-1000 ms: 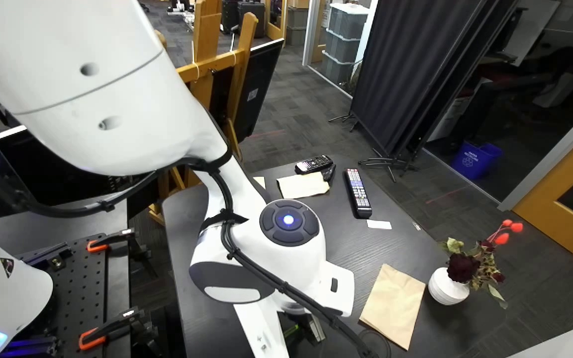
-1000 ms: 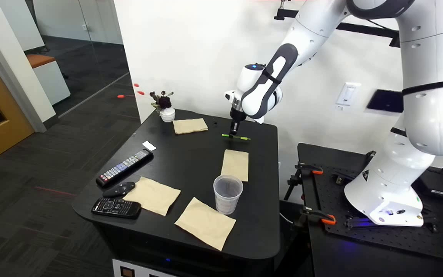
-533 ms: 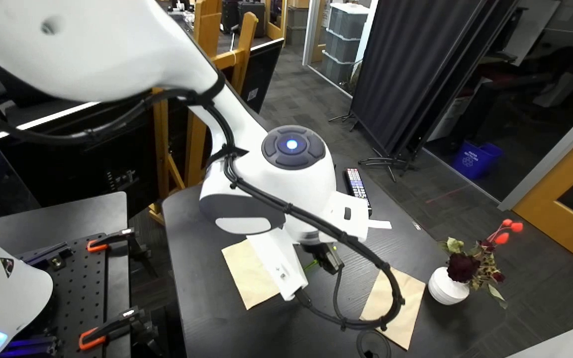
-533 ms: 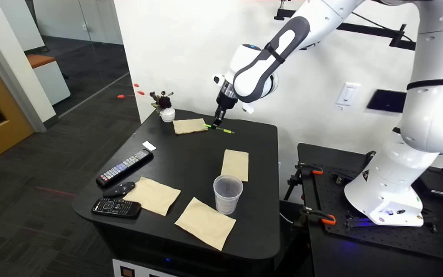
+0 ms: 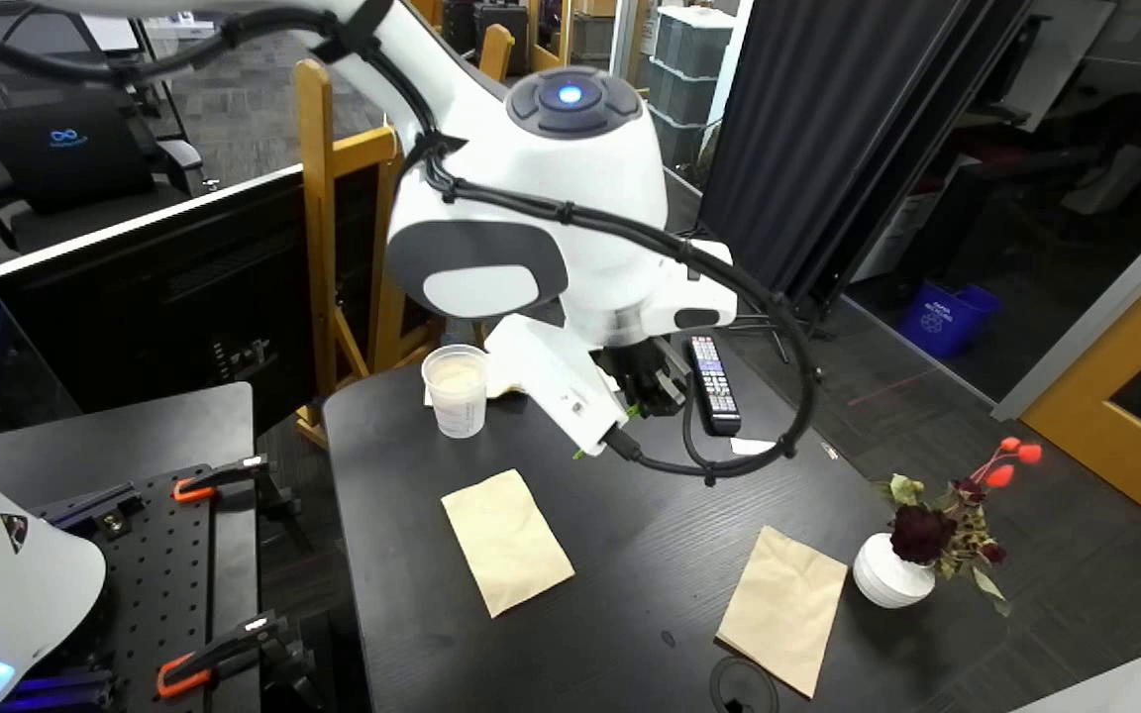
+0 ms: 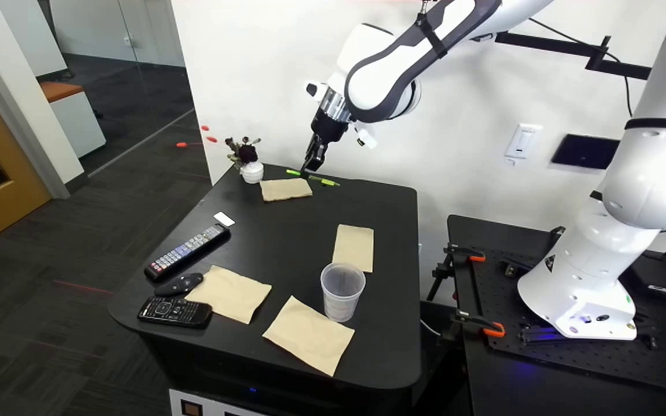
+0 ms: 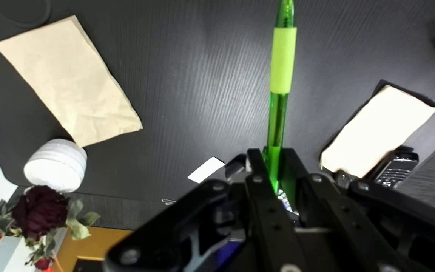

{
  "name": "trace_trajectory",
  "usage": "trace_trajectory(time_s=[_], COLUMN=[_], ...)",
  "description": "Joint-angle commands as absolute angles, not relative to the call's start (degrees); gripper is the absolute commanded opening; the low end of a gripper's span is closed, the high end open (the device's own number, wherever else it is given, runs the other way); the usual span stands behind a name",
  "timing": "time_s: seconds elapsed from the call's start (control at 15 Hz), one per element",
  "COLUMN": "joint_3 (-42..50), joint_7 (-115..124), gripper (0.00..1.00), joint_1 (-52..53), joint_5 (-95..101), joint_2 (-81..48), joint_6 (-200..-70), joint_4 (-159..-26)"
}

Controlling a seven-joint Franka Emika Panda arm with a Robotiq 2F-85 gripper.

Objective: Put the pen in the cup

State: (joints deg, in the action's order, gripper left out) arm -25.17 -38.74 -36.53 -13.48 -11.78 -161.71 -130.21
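The pen [image 7: 282, 60] is a thin yellow-green stick with a clear green barrel. My gripper [image 7: 273, 155] is shut on it near one end, and the longer part sticks out past the fingertips. In an exterior view the pen [image 6: 324, 181] lies nearly level across my gripper [image 6: 310, 166], above the table. In an exterior view the arm hides most of the pen; a bit shows below my gripper [image 5: 648, 391]. The cup is a translucent whitish plastic cup, upright on the table in both exterior views [image 6: 341, 292] [image 5: 456, 391]. It is well apart from my gripper and out of the wrist view.
Tan paper napkins [image 6: 354, 248] lie around the cup and table [image 6: 287, 242]. A long black remote [image 6: 187, 252], a smaller remote [image 6: 176, 312] and a white card [image 6: 224, 219] lie along one side. A white vase with flowers [image 5: 890, 571] stands at a corner. A monitor [image 5: 184, 287] stands behind.
My gripper has risen from near the tabletop with the pen in it. In the exterior views it has moved upward, in one of them also leftward. The cup has not moved.
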Motion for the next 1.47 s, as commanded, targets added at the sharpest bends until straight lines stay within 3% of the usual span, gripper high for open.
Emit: trace_trajectory(time_s=[0.0, 0.27, 0.33, 0.73, 0.8, 1.4], joint_3=[-18.9, -9.2, -7.4, -5.6, -6.4, -17.0], joint_7=[-42.4, -40.9, -40.7, -40.6, -43.8, -83.6], gripper=[0.04, 0.04, 0.17, 0.17, 0.04, 0.04], joint_1=[-28.5, -17.9, -16.1, -14.5, -14.7, -18.0], joint_5=[-19.7, -19.4, -19.1, -19.1, -23.0, -69.2], joint_2=[-5.5, -4.6, -3.9, -4.7, -5.6, -8.2], joint_6=[-155.5, -153.7, -153.2, -153.2, -153.2, -150.2], joint_4=[-130.2, -129.9, -129.9, -130.0, -129.4, -126.0])
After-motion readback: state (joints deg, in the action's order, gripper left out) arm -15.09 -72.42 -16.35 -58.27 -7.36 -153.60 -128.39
